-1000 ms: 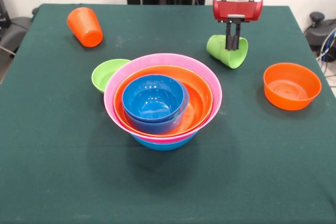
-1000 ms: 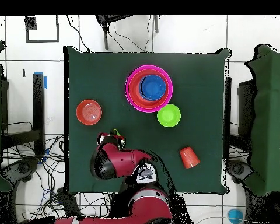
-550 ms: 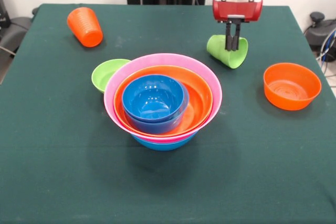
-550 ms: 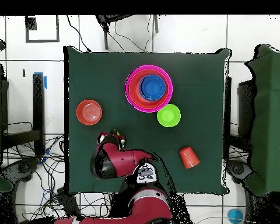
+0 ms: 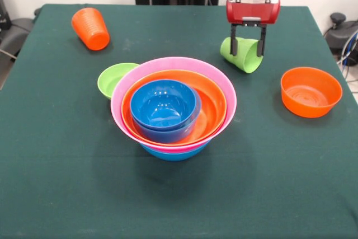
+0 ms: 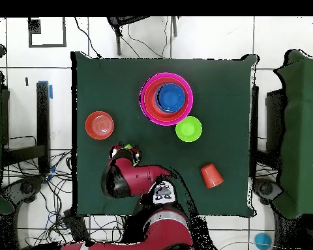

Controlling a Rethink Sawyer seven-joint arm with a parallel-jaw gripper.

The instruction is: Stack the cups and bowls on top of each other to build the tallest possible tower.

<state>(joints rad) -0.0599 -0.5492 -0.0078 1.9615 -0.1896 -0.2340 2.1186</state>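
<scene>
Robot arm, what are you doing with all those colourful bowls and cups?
The robot's gripper hangs open over the lime green cup lying on its side, one finger on each side of it. The tower so far is five nested bowls. The orange cup, the small green bowl and an orange bowl wait on the table.

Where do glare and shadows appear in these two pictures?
Front view: white glare spots inside the small glossy blue plastic bowl, and a soft shadow on the dark green tablecloth beneath the pile. Overhead view: faint glare in the bowls; the red arm hides most of the lime green plastic cup.

Green cup point(image 6: 127, 147) mostly under arm point(image 6: 130, 177)
</scene>
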